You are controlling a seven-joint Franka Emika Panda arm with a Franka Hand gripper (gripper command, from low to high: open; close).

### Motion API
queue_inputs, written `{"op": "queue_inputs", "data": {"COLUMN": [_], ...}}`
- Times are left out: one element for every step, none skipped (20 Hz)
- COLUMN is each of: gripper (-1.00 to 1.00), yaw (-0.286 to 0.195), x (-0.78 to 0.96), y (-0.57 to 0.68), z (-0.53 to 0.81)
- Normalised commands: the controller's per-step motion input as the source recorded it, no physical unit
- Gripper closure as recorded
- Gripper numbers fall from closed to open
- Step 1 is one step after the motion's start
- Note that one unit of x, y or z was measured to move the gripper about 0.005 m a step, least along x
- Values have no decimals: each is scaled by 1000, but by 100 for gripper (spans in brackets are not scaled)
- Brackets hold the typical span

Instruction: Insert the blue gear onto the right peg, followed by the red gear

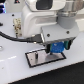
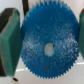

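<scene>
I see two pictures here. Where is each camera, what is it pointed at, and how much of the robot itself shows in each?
Exterior view: off the arm, looking down at the white table and silvery peg base; it shows the white arm and the gripper.
Wrist view: mounted on the arm's wrist, looking along the gripper at the blue gear; only the green pads and parts of the black fingers show.
Shared: both show the blue gear between the fingers.
</scene>
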Motion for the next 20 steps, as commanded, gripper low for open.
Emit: {"op": "queue_inputs", "data": {"gripper": [100,100,100,100,100,100,100,100,100,100,100,100,100,100,100,100,100,100,100,100], "yaw": [0,0,0,0,0,0,0,0,0,0,0,0,0,0,0,0,0,0,0,0], "x": [0,0,77,80,101,89,109,125,177,31,166,249,266,266,89,211,242,341,418,434], "y": [-91,-49,-452,-419,-358,-300,-278,-271,-313,0,-120,-134,-80,-46,0,-162,-19,6,27,85], "z": [120,0,-72,-74,-61,-59,-27,-123,-133,0,91,163,117,0,0,-180,-118,-215,-138,-85]}}
